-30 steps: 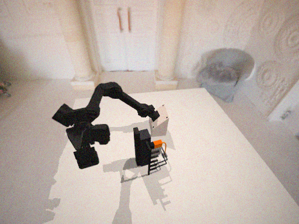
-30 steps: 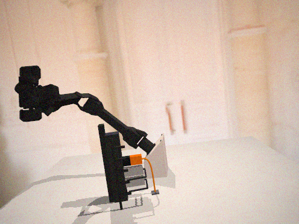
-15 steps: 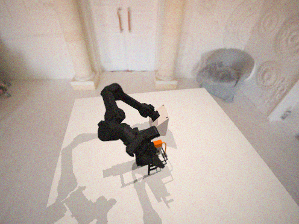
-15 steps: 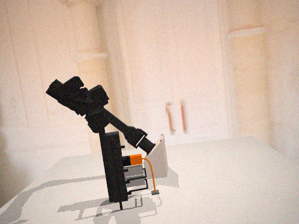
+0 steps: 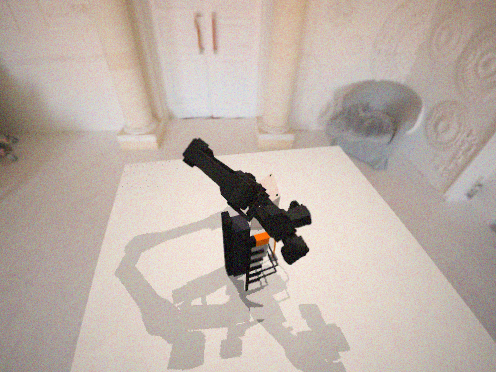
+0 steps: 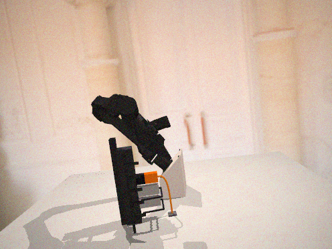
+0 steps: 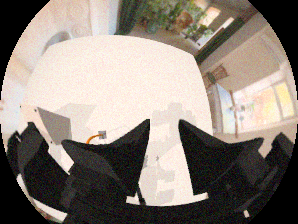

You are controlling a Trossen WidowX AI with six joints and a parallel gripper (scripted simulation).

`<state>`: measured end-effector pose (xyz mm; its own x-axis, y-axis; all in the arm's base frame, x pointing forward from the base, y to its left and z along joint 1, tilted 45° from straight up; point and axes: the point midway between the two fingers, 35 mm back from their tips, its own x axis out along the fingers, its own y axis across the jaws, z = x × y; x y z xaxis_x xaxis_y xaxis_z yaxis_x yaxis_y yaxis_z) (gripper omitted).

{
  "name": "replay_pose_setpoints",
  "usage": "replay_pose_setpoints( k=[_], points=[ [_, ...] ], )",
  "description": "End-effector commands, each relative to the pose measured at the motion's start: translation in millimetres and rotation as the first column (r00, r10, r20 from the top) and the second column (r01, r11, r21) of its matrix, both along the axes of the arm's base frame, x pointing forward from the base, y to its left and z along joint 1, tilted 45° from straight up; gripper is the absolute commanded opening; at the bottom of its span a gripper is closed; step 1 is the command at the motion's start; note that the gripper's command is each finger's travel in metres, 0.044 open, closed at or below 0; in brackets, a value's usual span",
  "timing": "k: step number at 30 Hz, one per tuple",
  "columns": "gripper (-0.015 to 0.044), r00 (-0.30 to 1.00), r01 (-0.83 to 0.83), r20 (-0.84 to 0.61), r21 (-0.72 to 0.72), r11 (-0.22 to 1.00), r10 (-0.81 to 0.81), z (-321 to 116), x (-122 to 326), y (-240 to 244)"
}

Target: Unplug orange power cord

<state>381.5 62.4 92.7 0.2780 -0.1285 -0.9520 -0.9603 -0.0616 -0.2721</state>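
The black power strip [image 5: 236,247] [image 6: 124,191] stands upright on the table. The orange plug [image 5: 261,239] [image 6: 150,177] sits against its face in the upper part, above the grey plugs. The orange cord [image 5: 274,246] [image 6: 169,195] [image 7: 91,139] curves from the plug down to a small grey block [image 6: 172,213] [image 7: 102,134] on the table. My gripper [image 7: 164,122] is partly open with nothing between its fingers. The arm is folded above the strip; the dark fingers cannot be made out in the top and exterior views. The plug is not visible in the wrist view.
Two grey plugs [image 6: 148,190] [image 6: 151,202] with black cords sit below the orange plug. The pale wedge-shaped arm mount [image 6: 177,181] [image 7: 56,126] stands behind the strip, close to the orange cord. The arm's shadow lies across the table [image 5: 400,310].
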Motion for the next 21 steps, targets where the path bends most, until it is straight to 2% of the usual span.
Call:
replay_pose_setpoints(
  k=[1,6,9,21],
  points=[
    [0.016,0.985,0.088,-0.135,-0.144,0.986,-0.108,-25,-40,-9],
    [0.016,0.936,0.087,-0.267,-0.457,0.885,-0.23,-40,-102,-27],
    [0.016,0.922,0.036,-0.294,-0.583,0.812,-0.252,-37,-122,-35],
    [0.016,0.921,0.031,-0.296,-0.593,0.805,-0.253,-34,-122,-38]
  ],
)
